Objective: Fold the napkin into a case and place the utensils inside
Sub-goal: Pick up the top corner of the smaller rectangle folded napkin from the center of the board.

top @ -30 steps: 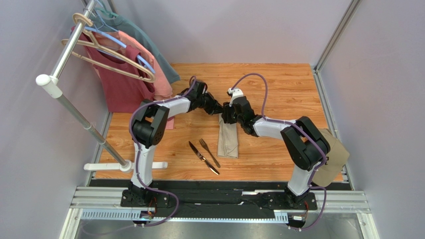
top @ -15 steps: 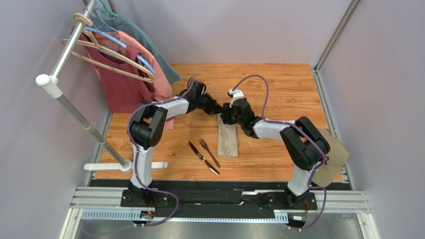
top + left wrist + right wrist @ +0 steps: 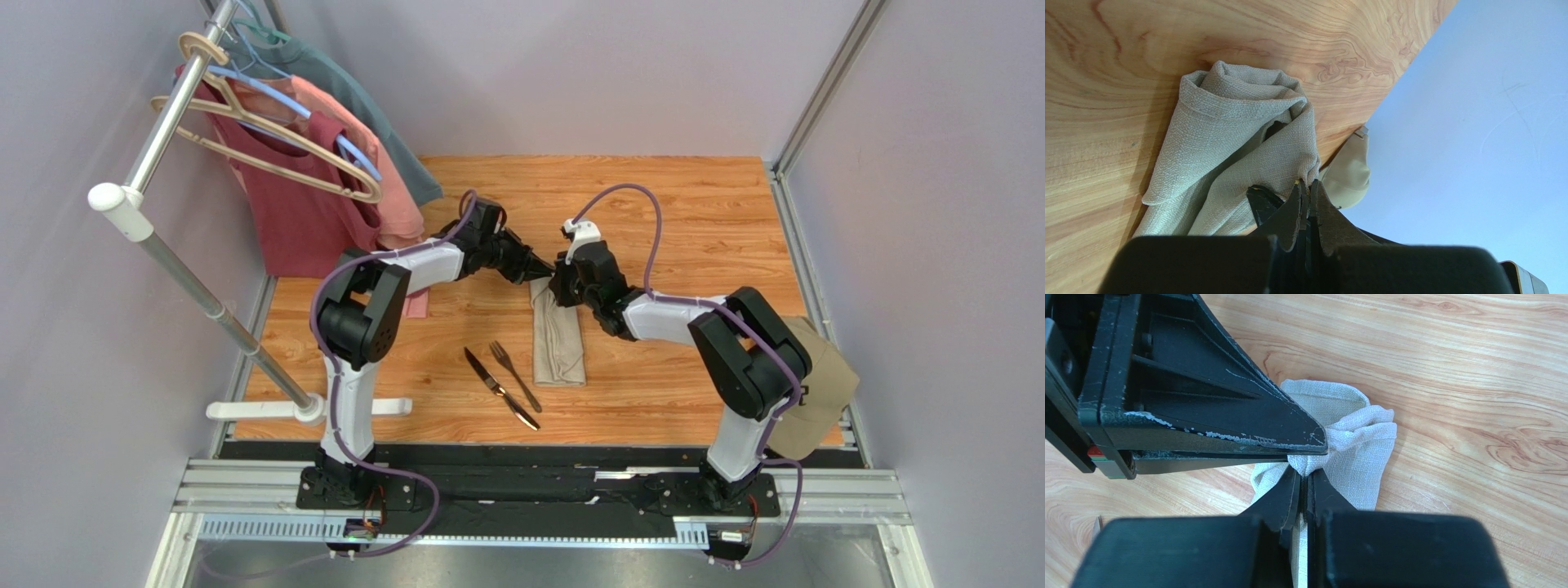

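L gripper [image 3: 1308,188] & R gripper [image 3: 1303,478], both tight on far end of plain napkin [image 3: 559,346]

Both arms crowd the far end of the napkin [image 3: 561,349], where the left gripper [image 3: 1308,191] and right gripper [image 3: 1303,478] meet, pinched on the cloth. Just left of the napkin lie the fork [image 3: 515,376] and knife [image 3: 499,387]. Beyond the napkin and just right of it, the table [image 3: 699,196] shows bare wood. Well left of the napkin hang shirts [image 3: 313,208], and well right of it sits a cap [image 3: 819,380].
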